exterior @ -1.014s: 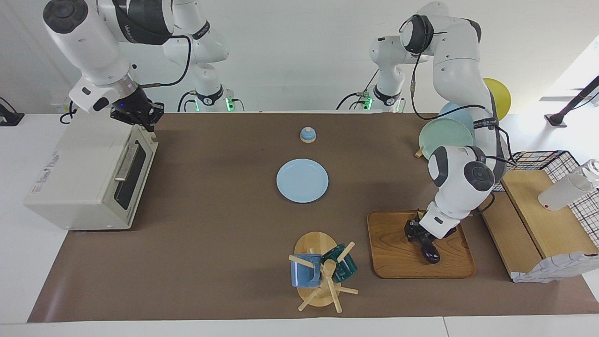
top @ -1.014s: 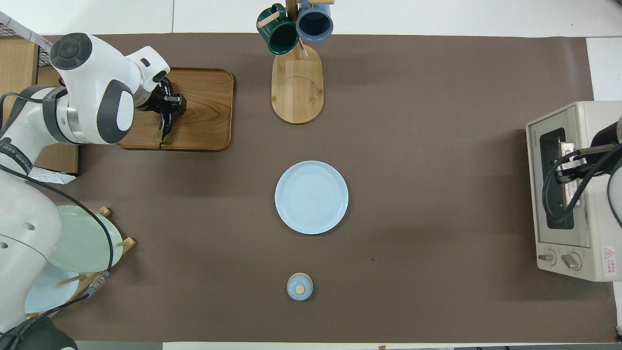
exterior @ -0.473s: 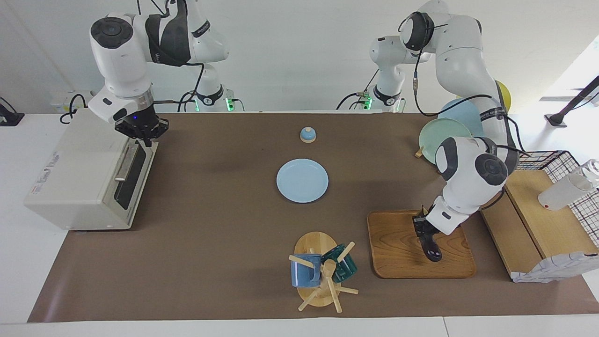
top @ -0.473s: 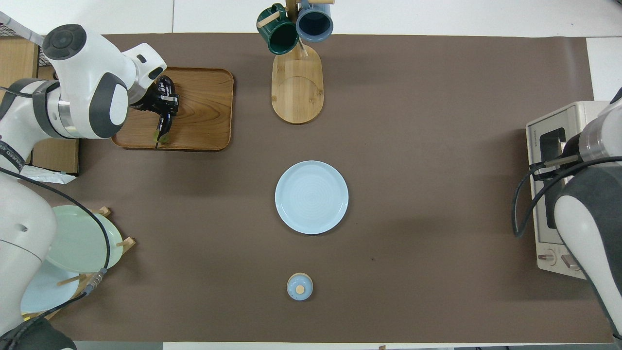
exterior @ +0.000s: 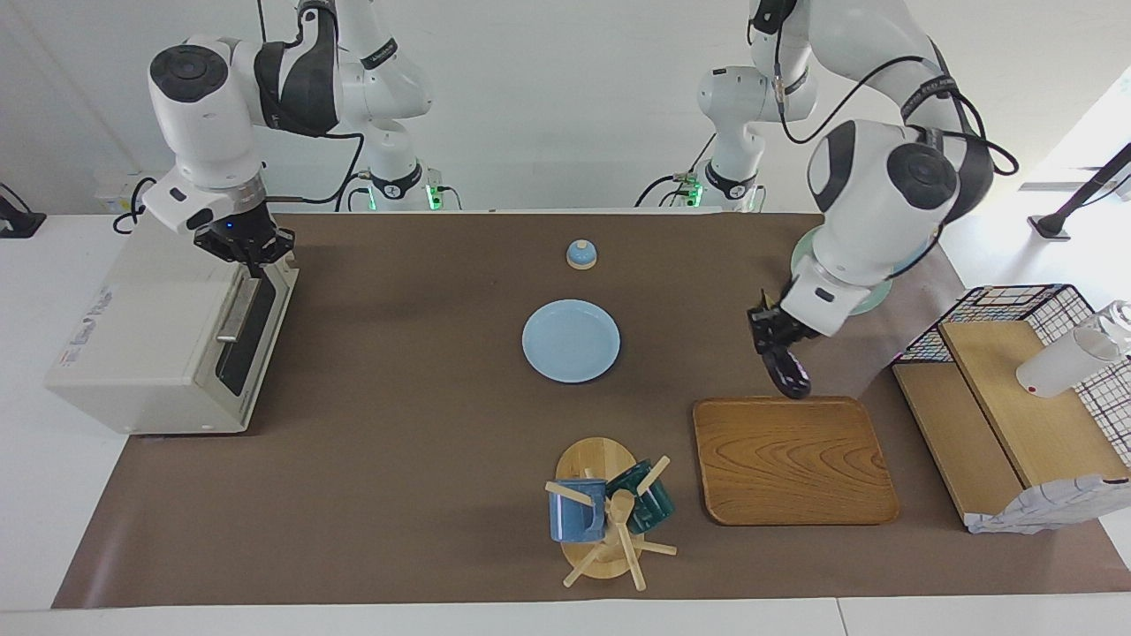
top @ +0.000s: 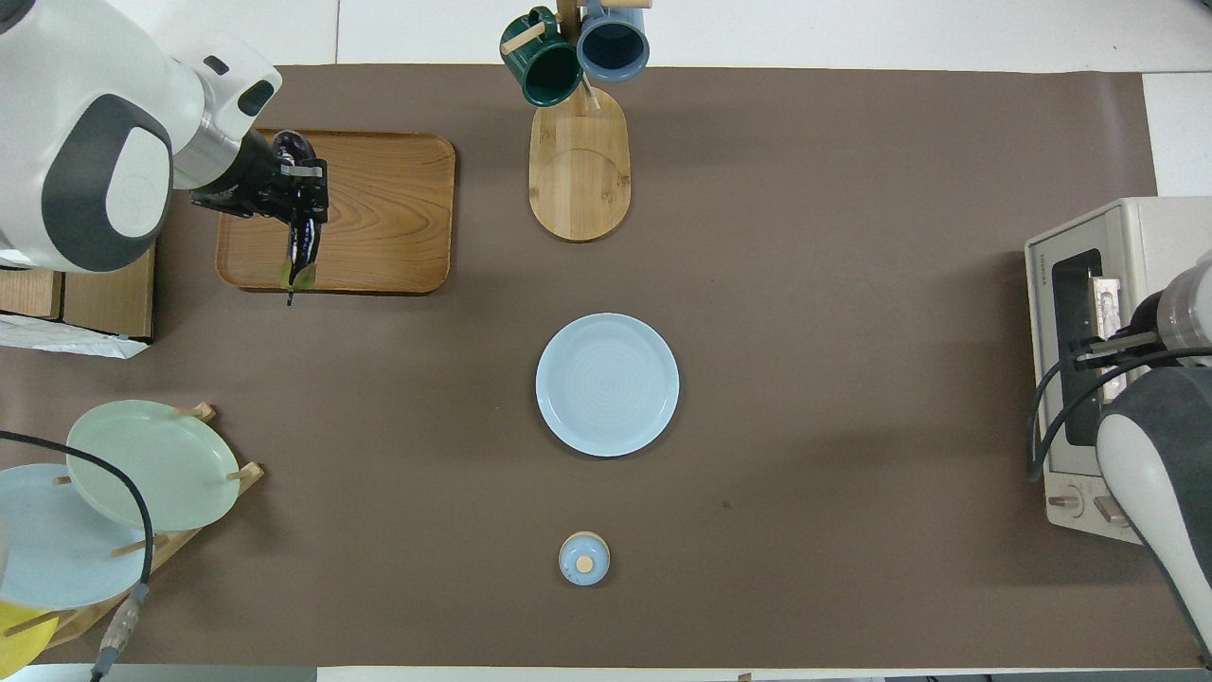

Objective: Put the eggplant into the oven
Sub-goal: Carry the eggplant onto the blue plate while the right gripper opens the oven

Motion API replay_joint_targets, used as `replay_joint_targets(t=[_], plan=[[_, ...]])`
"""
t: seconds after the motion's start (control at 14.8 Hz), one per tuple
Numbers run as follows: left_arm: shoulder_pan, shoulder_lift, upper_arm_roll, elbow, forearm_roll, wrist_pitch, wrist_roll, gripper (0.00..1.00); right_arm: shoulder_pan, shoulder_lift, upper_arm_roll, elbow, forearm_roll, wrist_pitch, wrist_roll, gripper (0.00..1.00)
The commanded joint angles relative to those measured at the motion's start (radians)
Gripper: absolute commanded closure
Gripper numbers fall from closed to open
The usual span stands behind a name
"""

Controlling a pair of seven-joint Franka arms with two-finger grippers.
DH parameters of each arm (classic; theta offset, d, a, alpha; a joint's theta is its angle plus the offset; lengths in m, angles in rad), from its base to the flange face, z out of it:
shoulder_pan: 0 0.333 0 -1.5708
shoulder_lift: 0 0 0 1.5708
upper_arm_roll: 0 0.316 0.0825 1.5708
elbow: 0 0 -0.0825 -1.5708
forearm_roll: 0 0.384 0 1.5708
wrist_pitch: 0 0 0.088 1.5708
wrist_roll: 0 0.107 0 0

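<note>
My left gripper [exterior: 778,340] clamped the eggplant [exterior: 789,371], lying roughly level across its fingers; the oven [exterior: 168,331] sat under my right gripper [exterior: 252,256], fingers unreadable.

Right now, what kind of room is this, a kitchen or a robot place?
Probably a robot lab set up like a pretend kitchen. Two robot arms stand at a table with a toaster oven, a mug rack and plates. The left claw holds an eggplant up in the air.

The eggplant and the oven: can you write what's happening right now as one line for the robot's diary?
left hand: holds eggplant in air over wooden tray | right hand: at oven door's top edge | oven door: shut | eggplant: not in oven
</note>
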Motion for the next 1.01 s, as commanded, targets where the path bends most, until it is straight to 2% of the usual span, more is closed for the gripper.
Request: replay_joint_targets(t=[0.0,0.2,0.41,0.54,0.68,0.95], plan=[[-0.106,-0.144,0.019,-0.218,-0.091,0.072,-0.126,1.0,-0.044,-0.012,0.006,-0.07,-0.02,0.089,0.026,1.0],[-0.222,-0.201,0.019,-0.376,-0.162,0.269,-0.191,1.0,-0.053,0.008,0.006,-0.074,-0.035,0.097,0.027,1.0],[-0.341,-0.128,0.019,-0.418,-0.162,0.4,-0.24,1.0,-0.053,0.019,0.006,-0.074,-0.068,0.1,0.014,1.0],[-0.359,-0.115,0.019,-0.475,-0.162,0.516,-0.251,1.0,-0.051,0.019,0.008,-0.074,-0.078,0.099,0.006,1.0],[-0.388,-0.044,0.022,-0.467,-0.162,0.567,-0.26,1.0,-0.054,0.019,0.006,-0.074,-0.078,0.1,-0.005,1.0],[-0.405,0.047,0.023,-0.466,-0.153,0.681,-0.271,1.0,-0.059,0.019,0.008,-0.084,-0.075,0.1,-0.002,1.0]])
